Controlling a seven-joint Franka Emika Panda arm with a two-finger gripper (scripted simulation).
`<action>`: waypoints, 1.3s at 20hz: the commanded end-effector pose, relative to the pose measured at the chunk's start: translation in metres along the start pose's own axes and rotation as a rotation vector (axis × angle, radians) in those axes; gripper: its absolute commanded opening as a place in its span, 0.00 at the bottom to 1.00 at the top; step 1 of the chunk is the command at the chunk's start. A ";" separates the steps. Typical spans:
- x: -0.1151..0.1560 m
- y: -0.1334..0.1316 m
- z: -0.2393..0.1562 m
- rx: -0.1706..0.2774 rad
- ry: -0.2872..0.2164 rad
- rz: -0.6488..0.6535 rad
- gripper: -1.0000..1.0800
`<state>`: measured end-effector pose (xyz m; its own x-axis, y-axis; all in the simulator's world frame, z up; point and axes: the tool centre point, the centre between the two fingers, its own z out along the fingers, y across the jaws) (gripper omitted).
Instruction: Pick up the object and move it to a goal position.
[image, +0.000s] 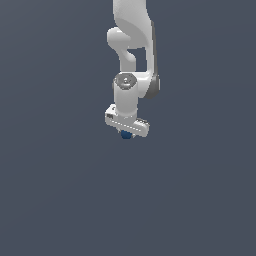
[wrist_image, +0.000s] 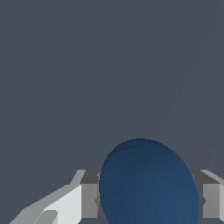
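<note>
Gripper (image: 127, 134) fingers (wrist_image: 89, 200) press both sides of the smooth, dark blue ball (wrist_image: 148, 186).

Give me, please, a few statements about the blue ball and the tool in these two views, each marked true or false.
1. The ball is dark blue. True.
2. The ball sits between the fingers of the tool. True.
3. The ball lies far from the tool on the ground. False: in the exterior view it peeks out right under the tool.
4. The arm is red. False: it is white.
</note>
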<state>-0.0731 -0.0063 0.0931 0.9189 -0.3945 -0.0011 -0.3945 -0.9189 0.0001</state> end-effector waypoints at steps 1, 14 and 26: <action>-0.004 -0.007 -0.022 0.000 0.001 0.000 0.00; -0.028 -0.047 -0.142 -0.001 0.002 0.001 0.00; -0.034 -0.064 -0.186 0.000 0.001 0.000 0.00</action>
<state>-0.0792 0.0652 0.2768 0.9191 -0.3941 0.0006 -0.3941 -0.9191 0.0004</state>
